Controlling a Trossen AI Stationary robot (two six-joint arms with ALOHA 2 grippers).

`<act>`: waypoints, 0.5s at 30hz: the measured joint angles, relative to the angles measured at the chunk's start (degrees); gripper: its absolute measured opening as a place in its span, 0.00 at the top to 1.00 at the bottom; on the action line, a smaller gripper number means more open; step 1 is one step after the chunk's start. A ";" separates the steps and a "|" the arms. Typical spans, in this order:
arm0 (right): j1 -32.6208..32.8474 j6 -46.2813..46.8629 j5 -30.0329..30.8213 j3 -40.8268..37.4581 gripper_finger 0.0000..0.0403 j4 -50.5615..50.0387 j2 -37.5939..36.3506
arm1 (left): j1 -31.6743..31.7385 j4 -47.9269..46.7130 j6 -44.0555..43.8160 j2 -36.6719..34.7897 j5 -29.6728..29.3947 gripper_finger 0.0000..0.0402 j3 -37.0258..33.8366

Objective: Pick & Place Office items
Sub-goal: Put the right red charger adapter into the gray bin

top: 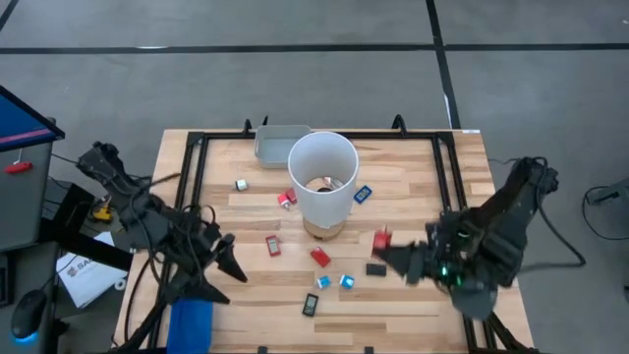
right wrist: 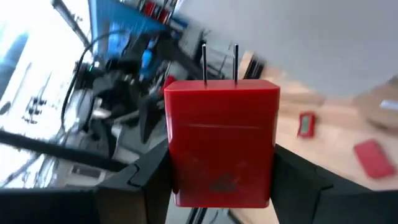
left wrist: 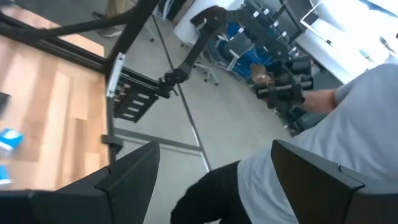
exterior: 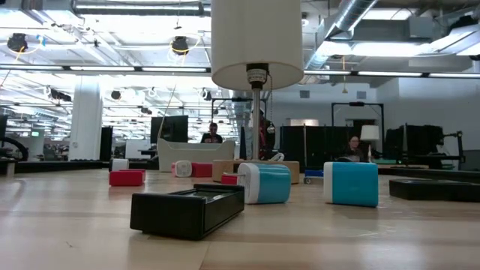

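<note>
A pale wooden table (top: 413, 187) framed by black rails stands on a grey floor; the low view looks across it into a bright open workshop with ceiling ducts, dark cabinets and seated people in the distance. At the table's left edge the left gripper (top: 228, 262) moves with its fingers spread wide and empty, above a blue tray (top: 191, 324) at the near left corner. A grey tray (top: 275, 141) lies at the far edge, with a tall white cylinder (top: 322, 177) just in front of it near the table's middle. Small office items (top: 321, 258), red, light blue and black, are scattered around the cylinder's base, mostly toward the near edge; a black block (exterior: 187, 211) and two light blue ones lie nearest the low camera. Near the right edge, the right gripper (top: 395, 257) is raised above the table and clamps a red block (right wrist: 222, 142) between its two fingers (right wrist: 155, 174), one on each flank, two thin prongs projecting from the block's outer end.
</note>
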 joint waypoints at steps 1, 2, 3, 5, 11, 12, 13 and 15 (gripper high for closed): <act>0.68 0.00 0.00 1.37 0.50 -0.03 1.37 | -0.58 0.94 -0.74 0.97 -0.87 0.24 0.00; 1.35 0.00 0.00 2.63 0.50 -0.21 2.70 | -1.14 1.84 -1.34 2.00 -2.04 0.24 0.00; 2.04 0.02 -0.05 3.79 0.50 -0.17 4.08 | -1.72 2.92 -2.26 3.15 -3.36 0.24 0.00; 3.40 0.63 -0.41 6.19 0.50 -0.23 7.05 | -2.93 4.55 -3.73 5.46 -5.71 0.24 0.00; 6.10 5.00 0.48 11.28 0.50 0.32 14.59 | -7.52 5.90 -1.82 11.20 -16.93 0.24 0.00; 6.11 6.10 1.63 12.06 0.50 0.86 15.89 | -8.16 6.34 -0.68 11.87 -20.12 0.24 0.00; 5.96 7.10 2.70 12.95 0.50 1.34 17.16 | -8.72 7.35 0.79 12.53 -23.43 0.24 0.00; 5.17 7.79 4.47 14.63 0.50 2.15 19.32 | -10.00 9.62 4.97 13.31 -30.00 0.24 0.00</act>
